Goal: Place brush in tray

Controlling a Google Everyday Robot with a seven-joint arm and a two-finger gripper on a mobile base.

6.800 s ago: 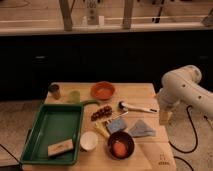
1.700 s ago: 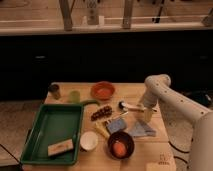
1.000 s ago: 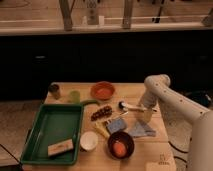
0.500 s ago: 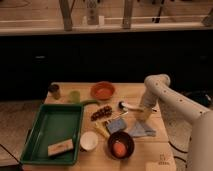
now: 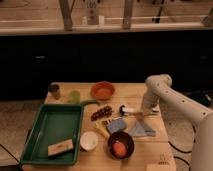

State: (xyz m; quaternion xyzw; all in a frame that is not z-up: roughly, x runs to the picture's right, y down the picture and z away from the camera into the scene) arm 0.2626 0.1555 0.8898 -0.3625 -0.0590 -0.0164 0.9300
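In the camera view, a white arm comes in from the right and bends down to the surface (image 5: 131,95). The gripper (image 5: 145,111) is very low, right at the surface and far to the right of the tray (image 5: 30,135).

Here is what is new. A second ago the gripper is wide open. Now it is clenched tight. The arm itself has come down to the brush. The gripper sits partway along the long white handle of the brush (image 5: 129,111), so it looks like it is grasping the brush.

The brush lies flat on the surface, well to the right of the tray. Its small round head points toward the tray. It is not lifted yet.

Some things lie between the tray and the brush. A white cup (image 5: 89,141) stands just to the right of the tray. A dark bunch that looks like grapes (image 5: 101,112) and a yellow-handled tool with a blue pad (image 5: 114,125) lie farther right, near the brush head. Inside the tray, a tan block (image 5: 60,148) lies in the front part, and the green floor behind it is bare.

So the grab step looks done. I think the next job is to lift the brush and carry it left to the tray. The grip is partway along the handle, so the head may droop. It needs to go high enough to pass over the other things and the tray's rim.
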